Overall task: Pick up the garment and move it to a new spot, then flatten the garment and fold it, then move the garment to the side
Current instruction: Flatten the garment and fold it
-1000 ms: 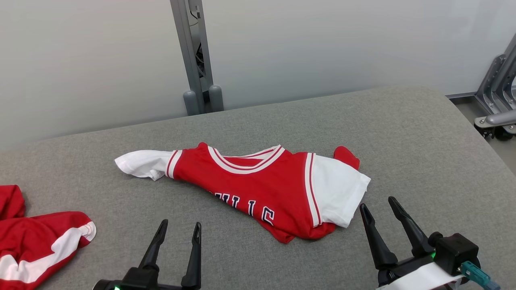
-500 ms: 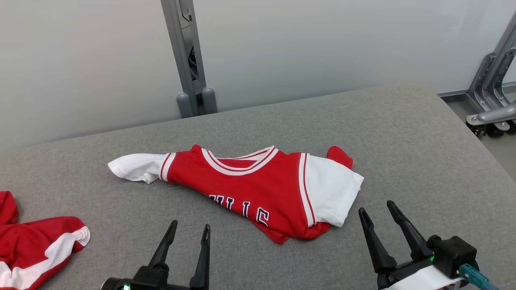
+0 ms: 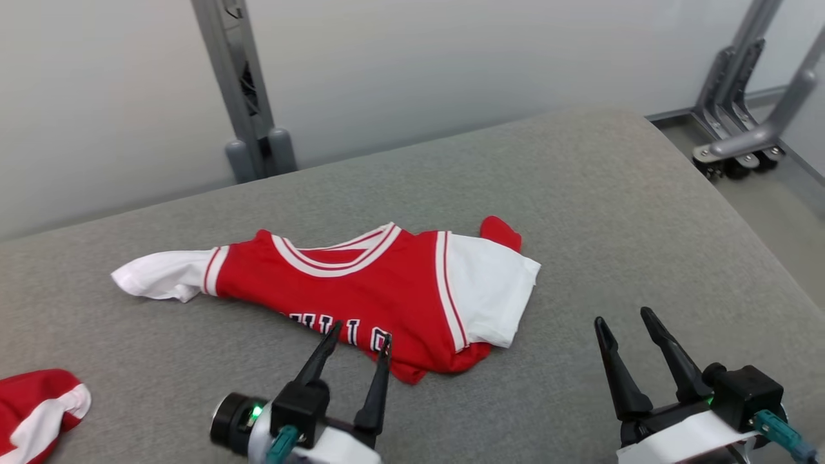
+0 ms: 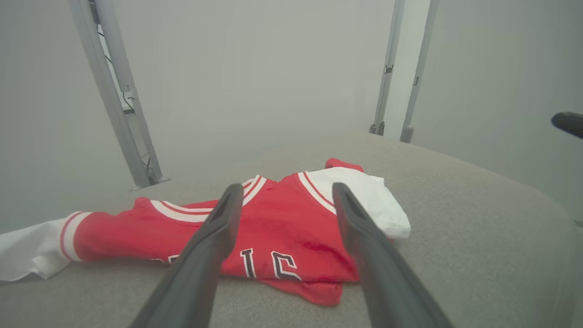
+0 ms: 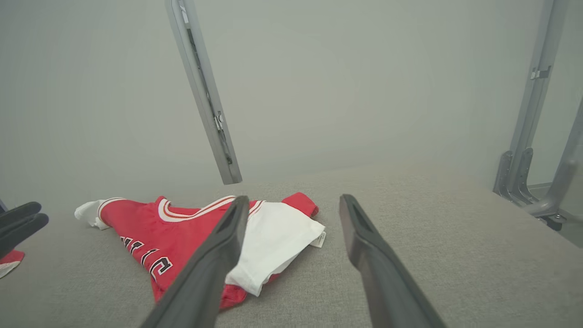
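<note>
Black lettering (image 4: 282,266) on the jersey (image 3: 361,290) is unreadable.

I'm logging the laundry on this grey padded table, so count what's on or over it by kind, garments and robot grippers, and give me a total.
Garments: 2, the red basketball jersey with white sleeves and a red fabric garment with a white stripe, partly out of frame.
Grippers: 2, the left gripper and the right gripper, both open.
Total: 4
</note>
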Controlling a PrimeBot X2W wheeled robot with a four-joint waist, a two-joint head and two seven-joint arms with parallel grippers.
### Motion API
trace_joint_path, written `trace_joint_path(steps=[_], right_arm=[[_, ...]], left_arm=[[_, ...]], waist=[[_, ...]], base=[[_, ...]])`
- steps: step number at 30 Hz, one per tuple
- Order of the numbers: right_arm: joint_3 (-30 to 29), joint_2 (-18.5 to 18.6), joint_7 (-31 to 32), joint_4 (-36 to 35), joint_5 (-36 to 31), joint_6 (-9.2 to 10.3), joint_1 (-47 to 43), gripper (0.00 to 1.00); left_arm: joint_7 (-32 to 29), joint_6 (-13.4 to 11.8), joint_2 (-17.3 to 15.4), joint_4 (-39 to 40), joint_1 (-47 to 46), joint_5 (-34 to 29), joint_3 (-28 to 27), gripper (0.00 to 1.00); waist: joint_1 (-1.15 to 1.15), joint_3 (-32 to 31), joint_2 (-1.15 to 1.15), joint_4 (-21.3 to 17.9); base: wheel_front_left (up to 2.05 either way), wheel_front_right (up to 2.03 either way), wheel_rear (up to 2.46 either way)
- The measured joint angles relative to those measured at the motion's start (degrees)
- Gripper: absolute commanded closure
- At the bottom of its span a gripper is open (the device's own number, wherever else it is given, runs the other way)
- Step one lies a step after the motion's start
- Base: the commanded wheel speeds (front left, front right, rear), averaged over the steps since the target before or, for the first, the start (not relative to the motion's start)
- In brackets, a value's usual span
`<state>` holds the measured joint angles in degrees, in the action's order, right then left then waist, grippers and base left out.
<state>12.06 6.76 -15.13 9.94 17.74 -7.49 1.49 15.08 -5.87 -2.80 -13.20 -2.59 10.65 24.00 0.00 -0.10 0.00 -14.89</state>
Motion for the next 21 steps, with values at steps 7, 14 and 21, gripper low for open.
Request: trace_joint_path(steps=[7,14,21], right_arm=[[-1.3,-0.5,0.0,0.5,0.1,0.0,1.3,0.0],[-0.8,-1.7,0.0,0.7,1.0,0.0,4.2,0.0],[-0.1,-2.7,0.0,1.4,2.0,0.0,6.7,0.0]], left_arm=[[-1.6,0.9,0.1,-5.4,-10.7,0.2,7.8,0.0],[-5.6,2.5,0.1,-13.0,-23.3,1.7,16.4,0.0],[-7.9,2.4,0.1,-20.0,-33.1,6.5,24.7,0.0]], waist=[[0.0,3.3,0.0,-4.2],[0.0,8.4,0.0,-8.2],[0.0,13.1,0.0,-12.3]], base=[[0.0,0.0,0.0],[0.0,0.0,0.0],[0.0,0.0,0.0]])
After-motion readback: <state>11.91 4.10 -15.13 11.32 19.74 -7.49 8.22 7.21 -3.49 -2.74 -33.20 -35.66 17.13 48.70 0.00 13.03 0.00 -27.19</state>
